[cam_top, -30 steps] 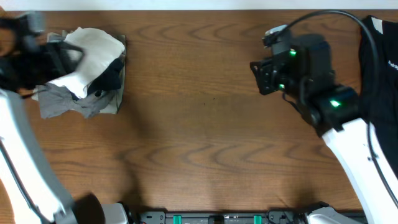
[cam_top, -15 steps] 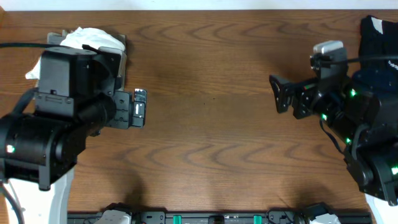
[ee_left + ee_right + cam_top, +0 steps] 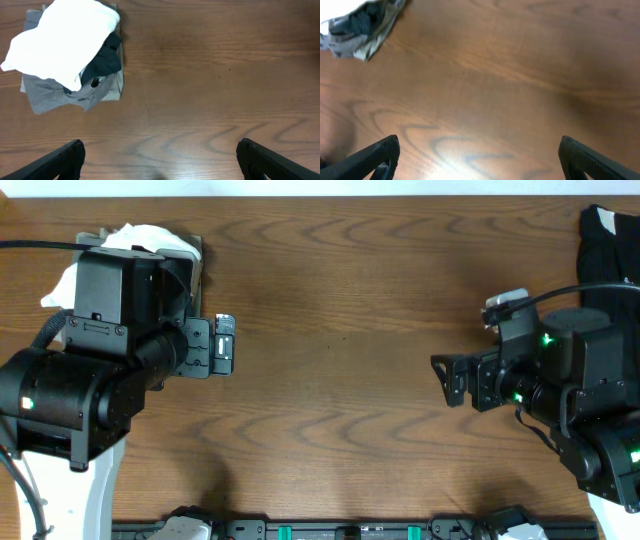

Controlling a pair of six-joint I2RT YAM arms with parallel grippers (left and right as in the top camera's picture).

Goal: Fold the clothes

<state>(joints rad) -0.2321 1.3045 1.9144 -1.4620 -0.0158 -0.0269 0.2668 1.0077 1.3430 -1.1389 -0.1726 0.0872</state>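
Clothes (image 3: 70, 60) sit stacked at our table's (image 3: 210, 75) far left corner, seemingly to free the middle; our left gripper (image 3: 160, 151) and right gripper (image 3: 479, 148) both gape wide, holding nothing.

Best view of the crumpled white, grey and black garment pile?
Left wrist: nearly whole white, grey and black garment pile unobstructed. Overhead, the left arm hides most; right wrist catches only a corner.
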